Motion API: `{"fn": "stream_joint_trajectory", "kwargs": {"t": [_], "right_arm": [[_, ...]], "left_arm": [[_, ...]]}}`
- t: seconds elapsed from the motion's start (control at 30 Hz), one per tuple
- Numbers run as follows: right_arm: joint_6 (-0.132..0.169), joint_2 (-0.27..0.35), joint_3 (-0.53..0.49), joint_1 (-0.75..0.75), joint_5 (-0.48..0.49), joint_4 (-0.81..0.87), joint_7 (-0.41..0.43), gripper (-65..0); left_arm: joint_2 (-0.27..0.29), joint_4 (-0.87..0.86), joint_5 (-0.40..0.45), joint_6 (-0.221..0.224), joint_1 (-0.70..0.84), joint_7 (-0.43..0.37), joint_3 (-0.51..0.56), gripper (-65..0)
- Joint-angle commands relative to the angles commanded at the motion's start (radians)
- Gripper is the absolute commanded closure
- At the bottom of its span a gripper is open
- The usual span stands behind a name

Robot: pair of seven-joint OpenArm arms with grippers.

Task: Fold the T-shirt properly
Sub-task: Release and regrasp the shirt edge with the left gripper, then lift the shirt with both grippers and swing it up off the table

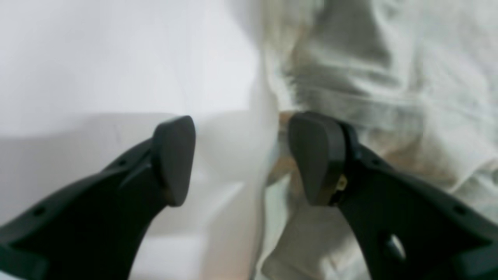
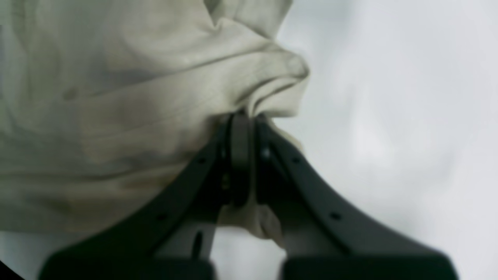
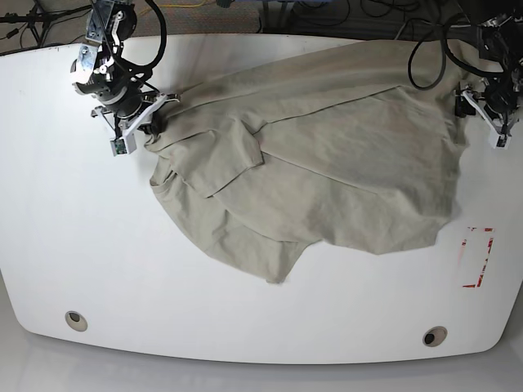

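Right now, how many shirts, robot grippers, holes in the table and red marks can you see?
Shirts: 1, the T-shirt
Grippers: 2, the right gripper and the left gripper
Holes in the table: 2, the left hole and the right hole
Red marks: 1, the red mark
Total: 6

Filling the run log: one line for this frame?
right gripper: shut on T-shirt edge | left gripper: open, at shirt edge | shirt: spread, wrinkled, unfolded
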Motion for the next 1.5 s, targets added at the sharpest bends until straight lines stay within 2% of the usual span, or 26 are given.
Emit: {"fn": "stream_joint_trajectory", "kwargs": {"t": [0.17, 0.3, 0.47, 0.57, 0.8, 0.9, 1.07, 1.23, 1.5], "right_arm": [[0.000, 0.000, -0.002, 0.002, 0.002, 0.000, 0.000, 0.0], [0.000, 0.000, -0.002, 0.003, 0.002, 0.000, 0.000, 0.0], [0.000, 0.000, -0.002, 0.003, 0.002, 0.000, 0.000, 0.0], [0.002, 0.000, -0.002, 0.003, 0.002, 0.000, 0.000, 0.0], [0.003, 0.000, -0.003, 0.005, 0.002, 0.000, 0.000, 0.0], [0.003, 0.000, -0.003, 0.011, 0.002, 0.000, 0.000, 0.0], [0.003, 0.000, -0.003, 0.015, 0.002, 0.000, 0.000, 0.0], [0.005, 0.000, -0.003, 0.018, 0.002, 0.000, 0.000, 0.0], [0.005, 0.000, -0.003, 0.035, 0.006, -0.018, 0.000, 0.0]], "left_arm": [[0.003, 0.021, -0.002, 0.000, 0.002, 0.003, 0.057, -39.7], [0.005, 0.086, -0.026, 0.000, 0.029, 0.005, 0.060, -39.7], [0.000, 0.173, -0.126, 0.000, 0.078, 0.005, 0.060, -39.7], [-0.002, 0.190, -0.155, 0.000, 0.089, 0.005, 0.060, -39.7], [-0.003, 0.193, -0.193, 0.000, 0.089, 0.005, 0.055, -39.7], [-0.005, 0.193, -0.219, 0.000, 0.091, 0.005, 0.012, -39.7], [-0.032, 0.187, -0.235, 0.000, 0.089, 0.061, -0.048, -39.7], [-0.040, 0.183, -0.304, 0.000, 0.091, 0.074, -0.083, -39.7], [-0.075, 0.034, -0.345, 0.000, 0.087, 0.074, -0.087, -39.7]]}}
